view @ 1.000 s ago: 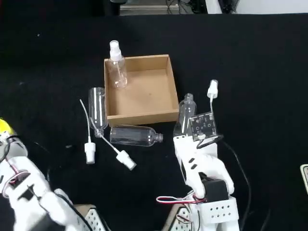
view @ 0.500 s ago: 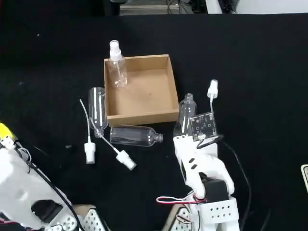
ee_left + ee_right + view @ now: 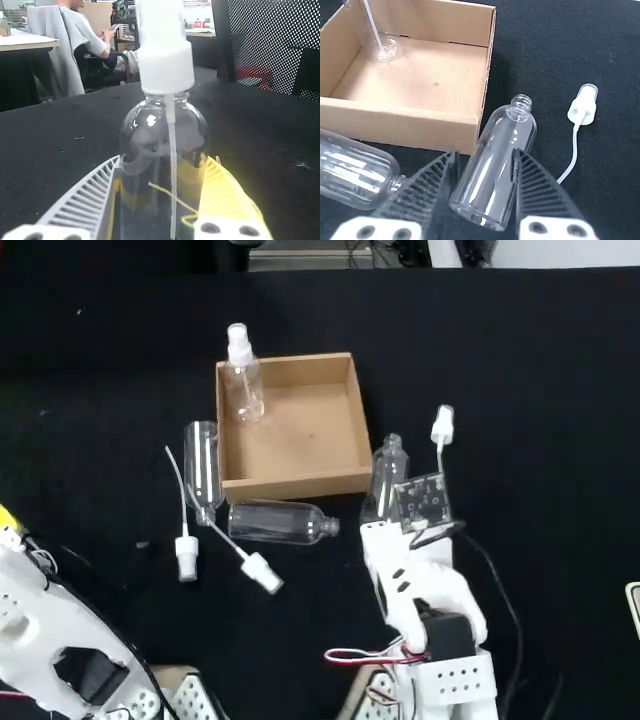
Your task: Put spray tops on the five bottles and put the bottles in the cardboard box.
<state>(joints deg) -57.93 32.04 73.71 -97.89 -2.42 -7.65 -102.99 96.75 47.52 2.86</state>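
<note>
Tool of the left arm [image 3: 162,167] pinches an upright spray-topped bottle [image 3: 162,135]. Left of the cardboard box [image 3: 290,482] lies an uncapped bottle [image 3: 203,470], with a second uncapped bottle [image 3: 275,521] along its front wall. A loose spray top [image 3: 186,555] and a second spray top [image 3: 262,573] lie before them. A finished bottle [image 3: 243,390] stands in the box's far-left corner. Off its front-right corner the right tool [image 3: 484,156] clamps an open bottle [image 3: 502,135], a third spray top [image 3: 582,107] beside it.
</note>
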